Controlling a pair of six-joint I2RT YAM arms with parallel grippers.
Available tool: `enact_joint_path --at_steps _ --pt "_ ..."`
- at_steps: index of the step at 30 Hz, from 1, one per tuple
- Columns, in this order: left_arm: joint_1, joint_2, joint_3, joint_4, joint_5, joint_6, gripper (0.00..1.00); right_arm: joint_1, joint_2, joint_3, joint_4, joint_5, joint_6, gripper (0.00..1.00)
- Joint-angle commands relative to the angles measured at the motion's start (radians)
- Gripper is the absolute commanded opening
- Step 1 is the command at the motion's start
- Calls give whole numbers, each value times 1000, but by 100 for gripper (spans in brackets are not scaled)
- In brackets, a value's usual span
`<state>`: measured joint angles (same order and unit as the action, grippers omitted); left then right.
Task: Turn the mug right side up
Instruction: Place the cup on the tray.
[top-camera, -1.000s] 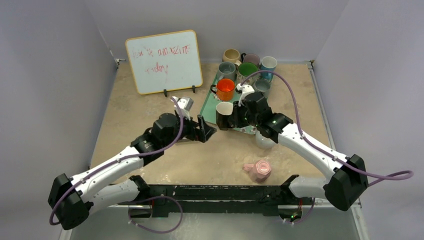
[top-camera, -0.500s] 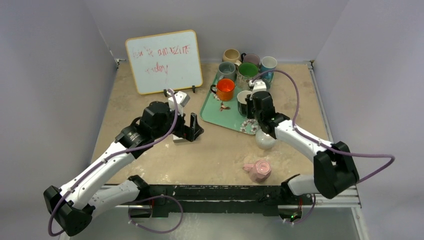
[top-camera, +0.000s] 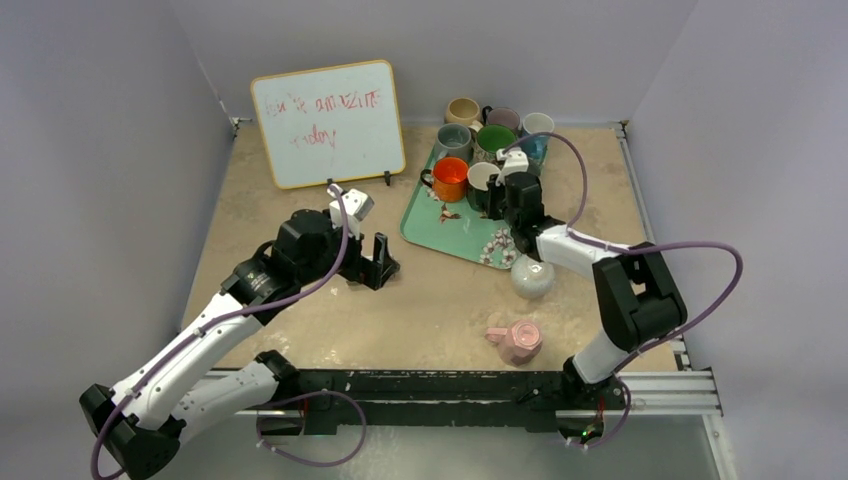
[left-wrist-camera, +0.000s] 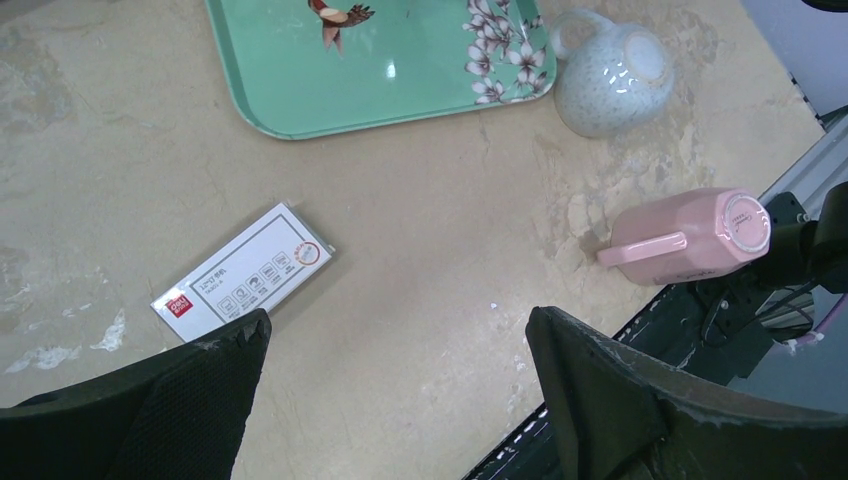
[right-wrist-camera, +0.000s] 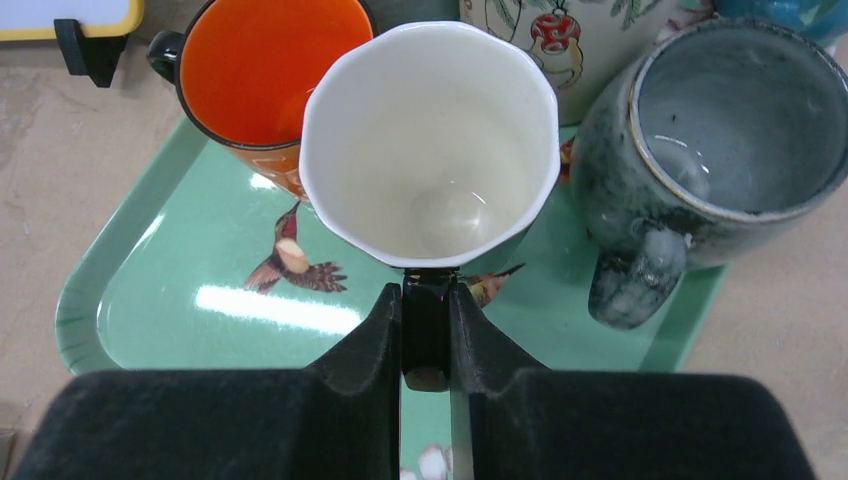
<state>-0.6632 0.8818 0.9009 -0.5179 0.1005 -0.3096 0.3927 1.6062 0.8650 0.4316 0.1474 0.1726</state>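
- The table (top-camera: 300, 200) has a beige, stone-patterned top and carries everything below.
- The whiteboard (top-camera: 328, 122) stands upright on small black feet, left of the tray and toward the far edge, with faint red writing on it.
- The tray (top-camera: 445, 228) is green with a bird and flowers printed on it; it lies at an angle, and mugs crowd its far half.
- The left gripper (left-wrist-camera: 397, 330) hangs over bare table just left of the tray's near-left corner, its jaws spread wide with nothing between them.
- The right gripper (right-wrist-camera: 427, 300) reaches over the middle of the tray, its fingers pinched narrow on the handle of the black mug.
- The black mug (right-wrist-camera: 430, 150) has a white inside and stands mouth up over the tray; whether its base touches the tray I cannot tell.
- The orange mug (right-wrist-camera: 270, 70) stands upright on the tray, just beside the black mug toward the tray's left edge.
- The grey mug (right-wrist-camera: 730, 130) stands upright at the tray's right edge, close on the black mug's other side.
- The pale mug (left-wrist-camera: 612, 78) sits upside down on the table, just off the tray's near-right corner.
- The pink mug (left-wrist-camera: 700, 235) stands upside down, well nearer than the tray, by the table's front edge.
- The card (left-wrist-camera: 245, 272) lies flat on the table, off the tray's near-left side.
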Motion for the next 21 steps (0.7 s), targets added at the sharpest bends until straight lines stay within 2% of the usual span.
enact_joint_path --at_steps 1,10,14,21 --pt "2 -18 -2 6 -17 21 100 -9 16 73 103 -14 -32 0" --pt "1 -15 -2 1 -31 26 100 -11 53 118 64 40 -42 4" --pt "2 -16 -3 0 -39 32 100 -11 64 138 45 42 -42 16" --pt "2 -23 -5 -6 -65 47 99 -11 26 191 -89 27 -4 39"
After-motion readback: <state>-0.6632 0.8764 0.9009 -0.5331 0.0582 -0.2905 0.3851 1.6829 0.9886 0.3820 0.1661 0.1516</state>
